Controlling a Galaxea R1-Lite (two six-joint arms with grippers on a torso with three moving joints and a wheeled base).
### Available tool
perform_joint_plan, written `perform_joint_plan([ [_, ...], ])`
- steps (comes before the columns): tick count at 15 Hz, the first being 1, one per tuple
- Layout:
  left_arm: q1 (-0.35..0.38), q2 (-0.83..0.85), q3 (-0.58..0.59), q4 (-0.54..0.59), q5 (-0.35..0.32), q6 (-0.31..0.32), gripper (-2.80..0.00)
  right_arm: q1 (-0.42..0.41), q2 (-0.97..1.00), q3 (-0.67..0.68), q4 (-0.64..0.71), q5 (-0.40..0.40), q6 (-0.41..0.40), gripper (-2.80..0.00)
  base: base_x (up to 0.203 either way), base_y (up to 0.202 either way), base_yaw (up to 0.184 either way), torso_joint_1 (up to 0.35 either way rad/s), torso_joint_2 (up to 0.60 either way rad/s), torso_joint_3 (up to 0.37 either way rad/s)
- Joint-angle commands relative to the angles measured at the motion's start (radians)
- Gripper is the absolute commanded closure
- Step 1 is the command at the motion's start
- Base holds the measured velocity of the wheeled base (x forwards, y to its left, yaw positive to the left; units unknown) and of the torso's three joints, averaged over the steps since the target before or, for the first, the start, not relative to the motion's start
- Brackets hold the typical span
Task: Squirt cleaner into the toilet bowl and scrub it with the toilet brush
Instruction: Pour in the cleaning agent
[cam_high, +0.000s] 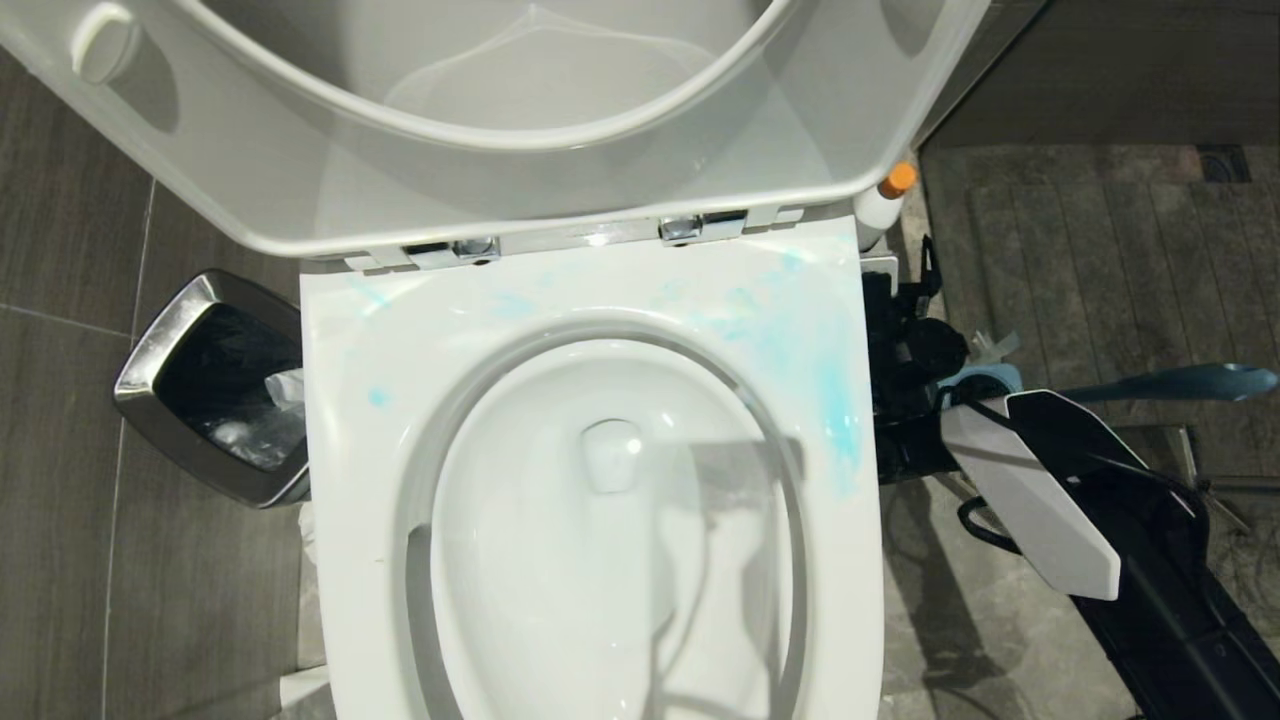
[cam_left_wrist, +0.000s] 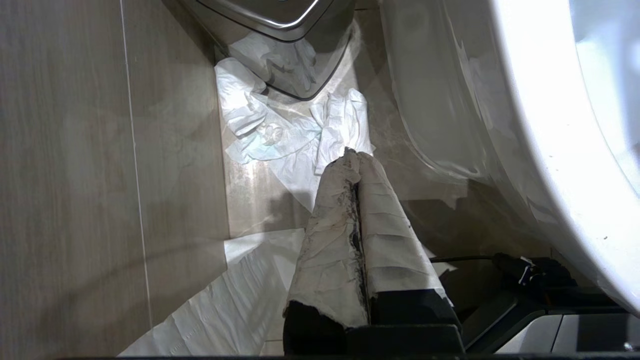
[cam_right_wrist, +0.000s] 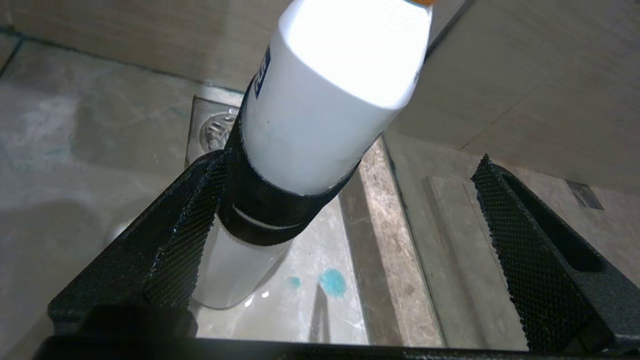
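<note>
Plainly set down on the floor: cleaner bottle (cam_right_wrist: 325, 105), white with an orange cap and a black textured band round its lower body, upright on the stone tiles beside the toilet's right flank, cap (cam_high: 898, 178) just poking out past the raised lid in the head view. Right gripper (cam_right_wrist: 345, 220) spread to its widest around it, one black knurled finger (cam_right_wrist: 170, 240) close against the band, the other (cam_right_wrist: 530, 250) well apart, so nothing clamped; reads as either just let go or lined up for a grab, cannot tell which. Blue drops (cam_right_wrist: 332, 282) on the tile near the bottle's base, and blue smears (cam_high: 835, 410) over the right side of the toilet rim, suggesting cleaner already squirted, though more on the rim than inside. Toilet bowl (cam_high: 600, 540) open below, seat and lid (cam_high: 560, 170) tipped up against the tank to leave the oval free for scrubbing. Toilet brush handle (cam_high: 1180, 382), slim and blue-grey, lying out to the right beyond the right arm, bristle head hidden behind the arm, holder not made out. Left gripper (cam_left_wrist: 352, 160) hanging low by the toilet's left side, paper-wrapped fingers pressed together, holding nothing, parked out of the way. Silver-rimmed waste bin (cam_high: 165, 375) to the left, crumpled white tissue (cam_left_wrist: 280, 130) on the floor at its foot. Likely next step: grab the bottle.
</note>
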Motion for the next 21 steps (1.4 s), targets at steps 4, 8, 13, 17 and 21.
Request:
perform_joint_plan([
  [4,0.0,0.001,0.0,-0.001,0.0,0.001,0.0,0.0,0.063,-0.025,-0.009,0.003,0.019,-2.8,0.0,0.0,0.0,0.0,0.0,0.0],
  [8,0.0,0.0,0.0,-0.001,0.0,0.001,0.0,-0.006,0.049,-0.025,-0.009,0.018,0.016,-2.8,0.0,0.0,0.0,0.0,0.0,0.0],
  [13,0.0,0.0,0.0,-0.001,0.0,0.001,0.0,-0.032,0.03,-0.025,-0.009,0.063,0.016,0.0,0.0,0.0,0.0,0.0,0.0,0.0],
  [17,0.0,0.0,0.0,-0.001,0.0,0.001,0.0,-0.052,0.018,-0.025,-0.009,0.126,0.019,0.0,0.0,0.0,0.0,0.0,0.0,0.0],
  [21,0.0,0.0,0.0,-0.001,0.0,0.001,0.0,-0.052,0.027,-0.025,-0.009,0.126,0.039,0.0,0.0,0.0,0.0,0.0,0.0,0.0],
])
